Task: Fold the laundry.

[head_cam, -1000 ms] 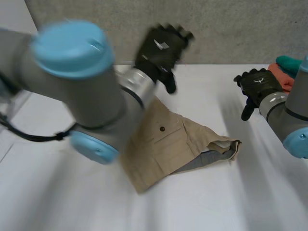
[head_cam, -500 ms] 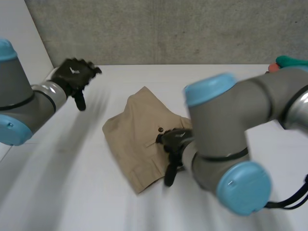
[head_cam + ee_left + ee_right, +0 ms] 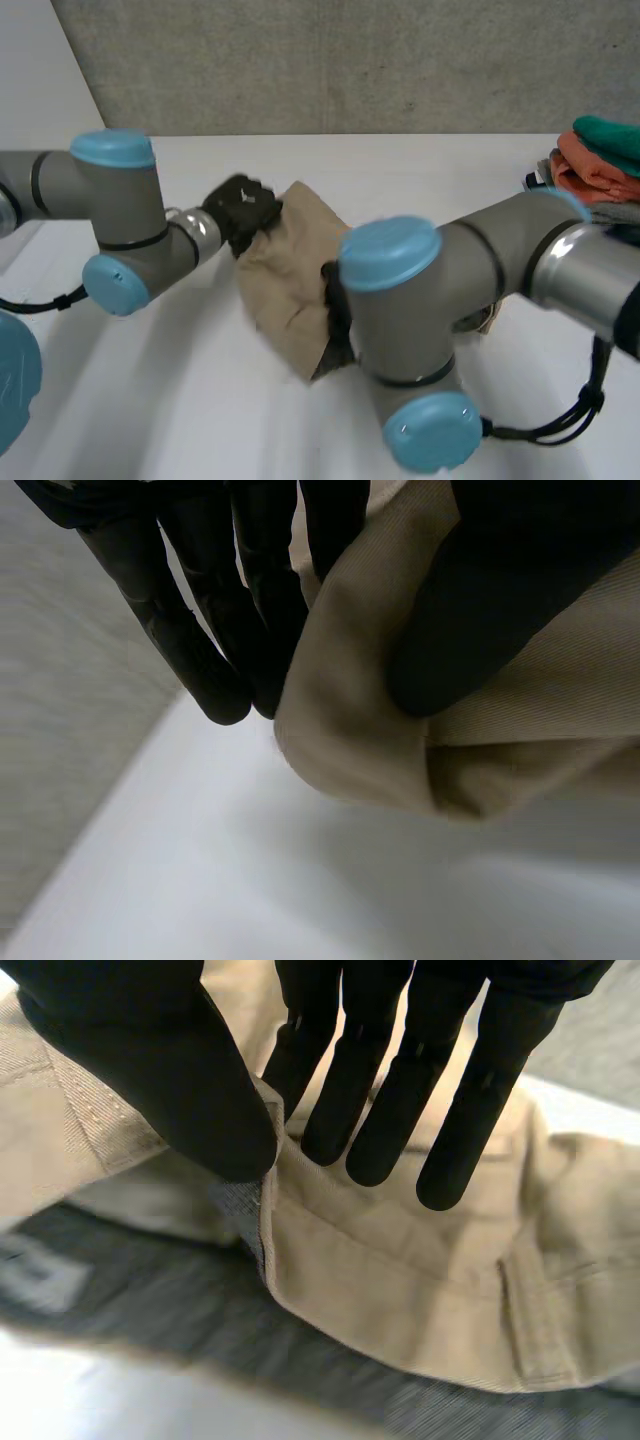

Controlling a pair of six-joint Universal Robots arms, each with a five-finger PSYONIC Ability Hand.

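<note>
No writing, label, brand, number or sign can be read on the tan shorts (image 3: 287, 262) or on the pile of folded clothes (image 3: 598, 162) at the far right.

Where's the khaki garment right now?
Head view: the khaki garment is in the middle of the table, left hand pinching its left edge, right hand pinching its right side. The folded pile lies far right.

Matt woven cloth shorts (image 3: 290, 265), perhaps twill

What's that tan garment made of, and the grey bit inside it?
The tan garment looks like matte cotton twill, with a fine ribbed weave and stitched seams. Its grey lining seems a thinner, plainer weave, possibly cotton too.
</note>
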